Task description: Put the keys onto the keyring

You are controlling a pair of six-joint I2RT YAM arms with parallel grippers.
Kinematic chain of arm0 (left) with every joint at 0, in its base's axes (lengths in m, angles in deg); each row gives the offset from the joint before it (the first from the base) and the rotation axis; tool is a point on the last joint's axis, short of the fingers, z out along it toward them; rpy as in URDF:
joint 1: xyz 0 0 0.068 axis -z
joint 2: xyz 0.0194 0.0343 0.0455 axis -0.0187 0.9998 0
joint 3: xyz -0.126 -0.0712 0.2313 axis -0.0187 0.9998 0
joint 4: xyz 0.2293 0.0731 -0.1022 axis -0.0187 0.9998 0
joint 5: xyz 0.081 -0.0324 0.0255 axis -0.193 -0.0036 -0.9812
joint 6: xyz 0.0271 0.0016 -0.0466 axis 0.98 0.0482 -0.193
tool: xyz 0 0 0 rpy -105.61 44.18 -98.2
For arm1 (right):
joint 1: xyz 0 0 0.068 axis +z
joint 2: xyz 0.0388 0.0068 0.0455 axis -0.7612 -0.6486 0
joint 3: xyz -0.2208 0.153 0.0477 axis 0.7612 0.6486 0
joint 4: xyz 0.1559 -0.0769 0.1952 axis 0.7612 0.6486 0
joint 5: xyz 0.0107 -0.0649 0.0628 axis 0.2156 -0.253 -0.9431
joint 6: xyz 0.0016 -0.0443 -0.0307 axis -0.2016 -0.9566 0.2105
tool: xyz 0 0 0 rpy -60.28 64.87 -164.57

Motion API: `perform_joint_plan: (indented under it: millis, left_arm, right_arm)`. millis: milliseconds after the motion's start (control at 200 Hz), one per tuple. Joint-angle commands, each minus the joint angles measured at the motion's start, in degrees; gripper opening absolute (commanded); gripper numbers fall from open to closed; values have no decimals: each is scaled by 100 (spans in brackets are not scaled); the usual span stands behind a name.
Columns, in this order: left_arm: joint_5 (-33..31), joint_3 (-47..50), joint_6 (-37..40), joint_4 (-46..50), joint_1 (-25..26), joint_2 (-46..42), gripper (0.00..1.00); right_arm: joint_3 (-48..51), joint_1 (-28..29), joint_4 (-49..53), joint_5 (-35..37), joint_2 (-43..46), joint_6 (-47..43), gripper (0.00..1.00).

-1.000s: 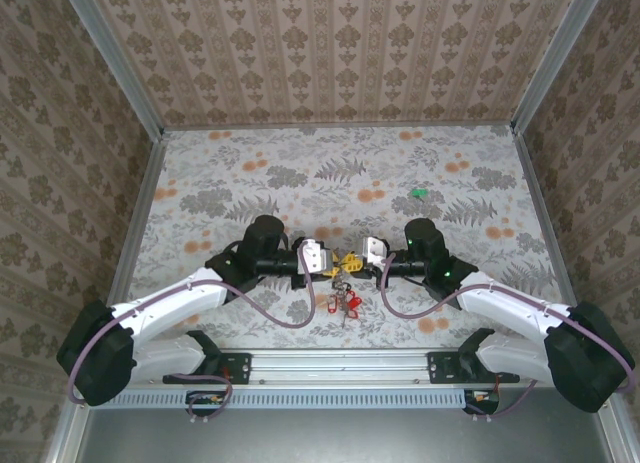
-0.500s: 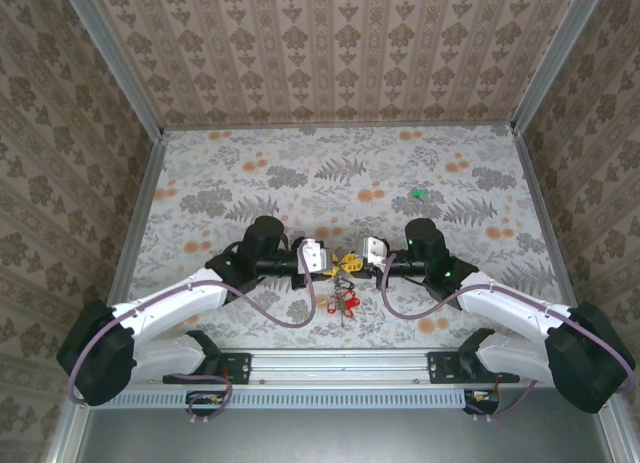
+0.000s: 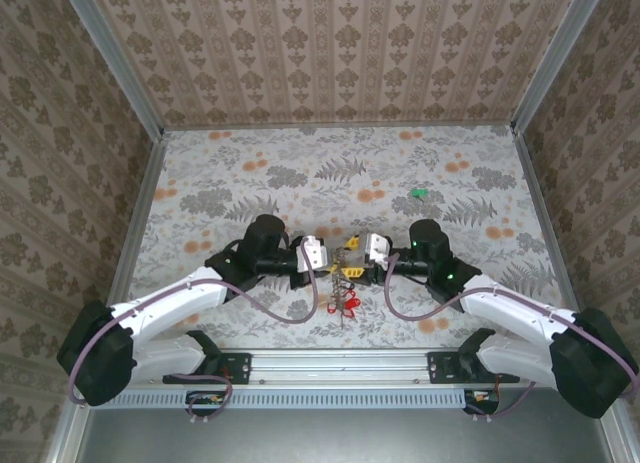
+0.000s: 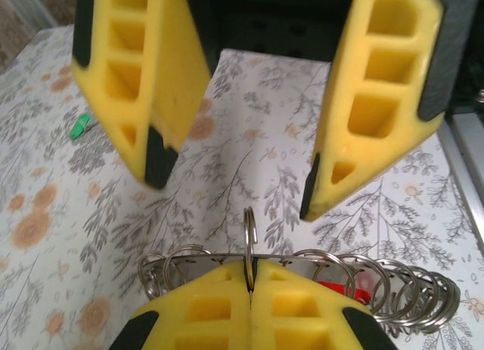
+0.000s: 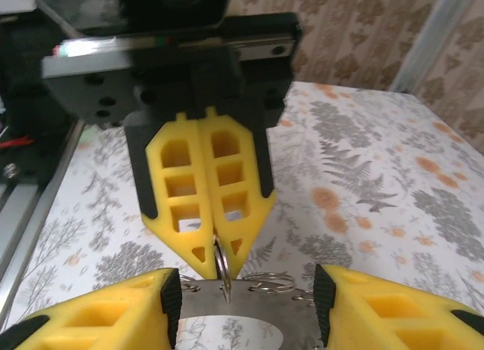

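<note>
The keyring [image 5: 291, 320] is being dangled mid-air by one upright split ring [image 4: 249, 229] that's being pinched tight in the left gripper [image 4: 249, 271], probably so it's steadied for the right gripper [image 4: 234, 191], which is being held wide open right beside it.

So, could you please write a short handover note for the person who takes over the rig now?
Left gripper: shut on a small wire loop that stands up from the edge of the keyring.
Right gripper: open, both fingers on the same side of the keyring; I cannot tell if they touch it.
Keyring: between the two grippers, with many wire loops along it.
Keys: a red-tagged bunch sits just under the grippers, seemingly on the loops. One green key lies alone on the cloth, far right.
Left to do: probably fetch the green key and thread it on.
</note>
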Motion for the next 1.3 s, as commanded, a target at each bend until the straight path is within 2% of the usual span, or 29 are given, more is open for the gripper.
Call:
perform_joint_plan:
  millis: [0,90,135,180,245,305,455,560,600,620,675,715,805,890,1065,1220,1295]
  left_arm:
    - [-543,-324,-294,186,34,-66,0]
    - [-621,-283,-312,169,52,-152,0]
    - [-621,-257,-298,151,51,-145,0]
    - [-614,-262,-287,157,48,-124,0]
    - [-582,-286,-270,178,52,-67,0]
    - [-535,-304,-250,195,60,-22,0]
    - [-466,-364,-191,220,95,9,0]
    - [-413,-378,-183,256,90,9,0]
    - [-373,-385,-173,256,90,9,0]
    - [-353,-387,-168,264,86,9,0]
    - [-255,-402,-140,298,74,9,0]
    - [-218,-421,-119,331,75,11,0]
    - [-209,-552,75,635,75,14,0]
    - [-157,-677,278,966,84,-12,0]
    - [48,-695,440,1071,82,-104,0]
    - [196,-638,468,907,79,-106,0]
    - [235,-660,472,907,79,-96,0]
  right_arm:
    - [-95,-137,-84,549,220,687,52]
    - [99,-278,-569,911,415,1262,53]
    - [179,-336,-735,1414,522,1675,54]
    - [136,-372,-570,2223,604,2086,56]
    - [-135,-478,145,3453,625,2759,63]
    - [-586,-710,1115,4198,482,3442,67]
    - [-1798,-1624,3269,4272,-479,4737,62]
    - [-2230,-2019,3766,3974,-1000,4920,55]
    - [-2267,-2044,3557,3420,-1039,4700,53]
    - [-2241,-2015,3343,2878,-1024,4565,52]
    - [-2109,-1788,2735,2032,-935,4054,52]
    - [-2037,-1474,2502,1637,-873,3426,56]
    - [-1357,-604,1860,841,-391,990,57]
    - [-617,-397,1052,82,57,-49,50]
    - [-1020,-164,2648,-294,190,-1331,50]
    - [-1109,-46,2502,-705,42,-1375,39]
    - [-1350,48,2853,-733,-58,-1576,34]
